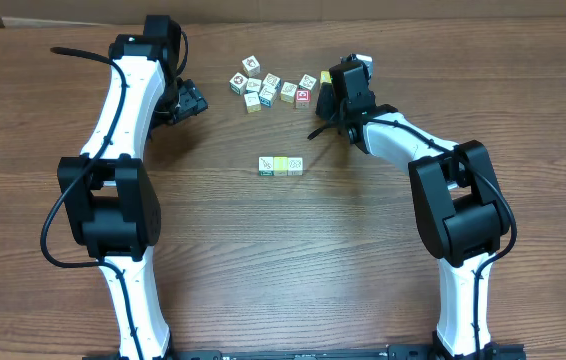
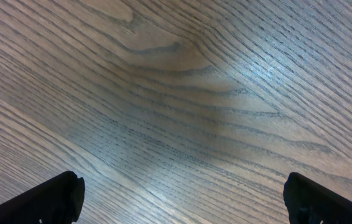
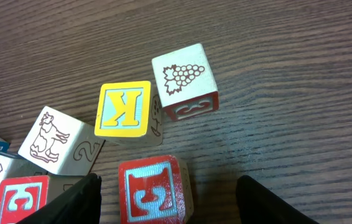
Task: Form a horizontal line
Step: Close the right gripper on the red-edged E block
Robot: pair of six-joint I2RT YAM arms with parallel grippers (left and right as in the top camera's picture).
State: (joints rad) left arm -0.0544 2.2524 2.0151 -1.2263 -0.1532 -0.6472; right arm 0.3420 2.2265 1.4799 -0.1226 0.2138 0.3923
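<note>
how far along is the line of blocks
Done: three cubes sit edge to edge in a row. In hand: nothing gripped; the right gripper is open astride a red-faced cube in the loose cluster. Remaining: likely more cubes to add; the left gripper is open over bare table.

three cubes make up the horizontal line at the centre of the frame. the loose cluster at upper centre holds about ten cubes, the exact count being unclear. two arms: left arm, right arm.
</note>
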